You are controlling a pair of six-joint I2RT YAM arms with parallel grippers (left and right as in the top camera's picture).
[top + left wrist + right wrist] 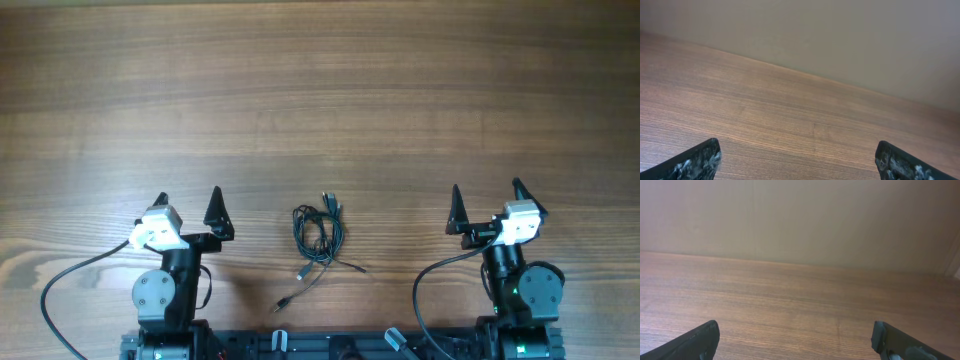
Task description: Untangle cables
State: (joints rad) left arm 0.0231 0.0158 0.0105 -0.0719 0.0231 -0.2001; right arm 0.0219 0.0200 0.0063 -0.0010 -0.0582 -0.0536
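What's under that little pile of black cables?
Only the wooden table shows under the cables and through their loops. The thin strips directly beneath the cords are covered.

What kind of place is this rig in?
Probably a robot test bench: wooden table, plain wall behind, left arm and right arm at one edge, cables laid out between them.

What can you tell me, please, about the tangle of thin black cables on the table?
The thin black cables lie in one loose coiled tangle, flat on the brown wooden table, central in its near half. Small plugs show at the far side; loose ends trail nearward. Only the table touches them.
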